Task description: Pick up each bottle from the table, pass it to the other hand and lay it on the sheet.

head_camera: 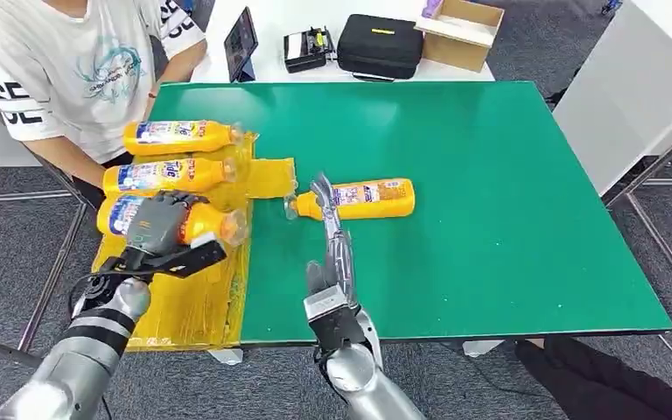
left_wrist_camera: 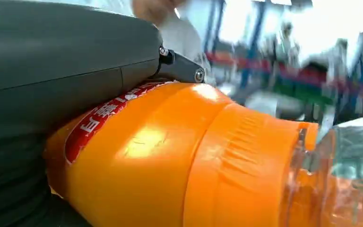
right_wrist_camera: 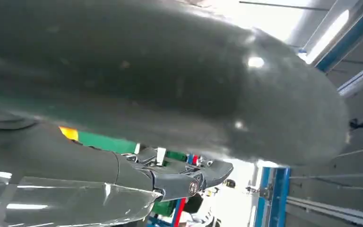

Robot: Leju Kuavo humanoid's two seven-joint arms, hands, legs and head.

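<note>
At about nine o'clock on the green bench (head_camera: 507, 219) lies the yellow sheet (head_camera: 188, 302), with two bottles already laid on it: the far bottle (head_camera: 179, 136) and the middle bottle (head_camera: 166, 174). Nearest the robot, the left hand (head_camera: 159, 224) wraps over a third bottle (head_camera: 214, 225), which lies on its side on the sheet or just above it; I cannot tell which. The left wrist view shows that bottle (left_wrist_camera: 179, 156) pressed against the hand's grey cover.

So the step in hand looks like the laying down of the third bottle. The next move calls for the fingers to let go without rolling it against its neighbours.

Near the centre, the last bottle (head_camera: 363, 199) lies on the bare bench, neck toward nine o'clock. The right hand (head_camera: 332, 241) stretches toward it with straight fingers, holding nothing; its fingertips lie over the neck, contact unclear. It must grip this one next.

The right wrist view is mostly dark, blurred cover. A seated person (head_camera: 70, 70) at eleven o'clock is cut off by the edge.
</note>
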